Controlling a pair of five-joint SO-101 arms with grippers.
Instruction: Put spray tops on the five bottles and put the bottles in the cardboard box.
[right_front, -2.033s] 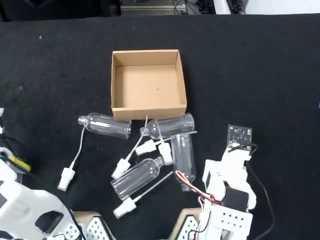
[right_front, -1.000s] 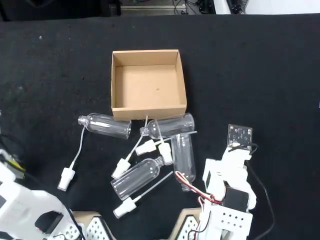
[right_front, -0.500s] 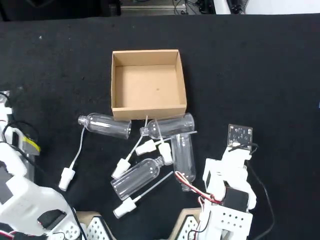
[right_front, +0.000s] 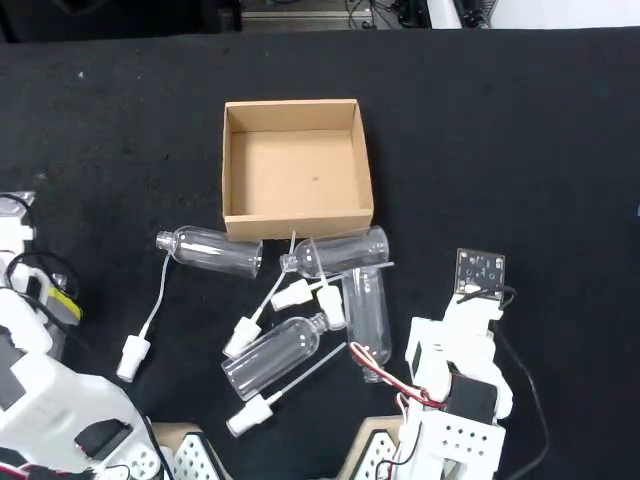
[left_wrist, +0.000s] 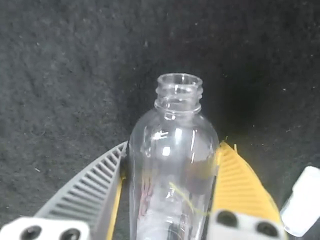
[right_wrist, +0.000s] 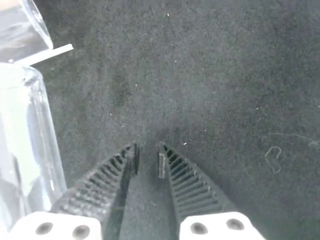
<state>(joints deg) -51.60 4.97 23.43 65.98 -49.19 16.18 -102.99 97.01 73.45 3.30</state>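
Black cloth (right_front: 520, 150) covers the whole table. From above, the cardboard box (right_front: 298, 226) stands open toward the far side, its floor bare. Four clear bottles lie on their sides in front of it. The left bottle (right_front: 212, 251) and the middle bottle (right_front: 340, 252) are just beside the box's front wall. The right bottle (right_front: 366, 312) points back toward my right arm (right_front: 455, 350), and the near bottle (right_front: 272, 357) lies at a slant.

Spray tops are loose among them. An outer spray top (right_front: 132, 355) has its tube running up toward the left bottle's neck. The nearest spray top (right_front: 252, 413) lies by my base, and a cluster of spray tops (right_front: 297, 293) sits between the bottles.

That overhead picture gives me the layout but little of my left gripper. My left wrist view supplies it: my left gripper (left_wrist: 170, 150) is open around another bottle (left_wrist: 177, 115), one finger on each side of its shoulder. Its threaded neck is bare and open, with cloth behind it.

My right wrist view shows my right gripper (right_wrist: 147, 160) low over bare cloth. Its fingers are drawn almost together with nothing between them, and the right bottle's clear wall is just beside them.
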